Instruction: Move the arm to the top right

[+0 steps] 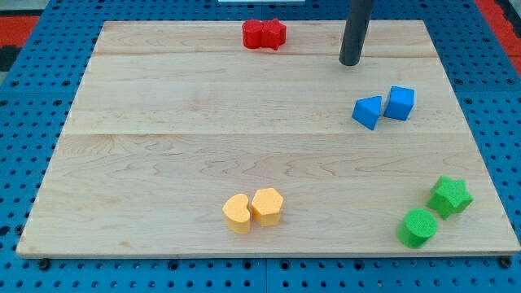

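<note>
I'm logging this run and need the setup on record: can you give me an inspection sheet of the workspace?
Surface: wooden board, lying flat.
Job's things: my tip near the view's top right, above the blue blocks, touching none.
Clutter: red blocks at top; blue triangle beside blue cube; yellow blocks at bottom; green star and green cylinder at bottom right.
Grippers: my black rod-like tip, holding nothing.
Cables: nothing seen.
Surroundings: blue pegboard.

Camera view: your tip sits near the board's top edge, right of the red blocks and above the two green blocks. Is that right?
Not quite. In the camera view my tip is near the board's top edge and right of the red blocks, but the pair just below it is blue: the blue triangular block and blue cube. The green blocks lie at the view's bottom right.
</note>
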`<state>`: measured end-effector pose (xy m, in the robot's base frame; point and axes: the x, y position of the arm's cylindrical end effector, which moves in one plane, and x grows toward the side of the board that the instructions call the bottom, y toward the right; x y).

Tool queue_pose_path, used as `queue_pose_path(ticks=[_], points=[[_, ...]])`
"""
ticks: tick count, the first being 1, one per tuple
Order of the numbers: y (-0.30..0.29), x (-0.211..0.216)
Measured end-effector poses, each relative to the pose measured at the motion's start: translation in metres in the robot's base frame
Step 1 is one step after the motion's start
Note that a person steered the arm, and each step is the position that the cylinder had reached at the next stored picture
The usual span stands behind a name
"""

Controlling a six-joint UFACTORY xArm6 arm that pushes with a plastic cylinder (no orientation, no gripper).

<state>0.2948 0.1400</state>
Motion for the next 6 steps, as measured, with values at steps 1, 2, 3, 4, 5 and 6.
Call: queue_pose_path(ticks=[1, 2, 3, 4, 5, 6], points=[[0.002, 0.004], [0.003, 0.005], [0.000, -0.016], [0.001, -0.028], [0.001, -0.037], [0.015, -0.034]])
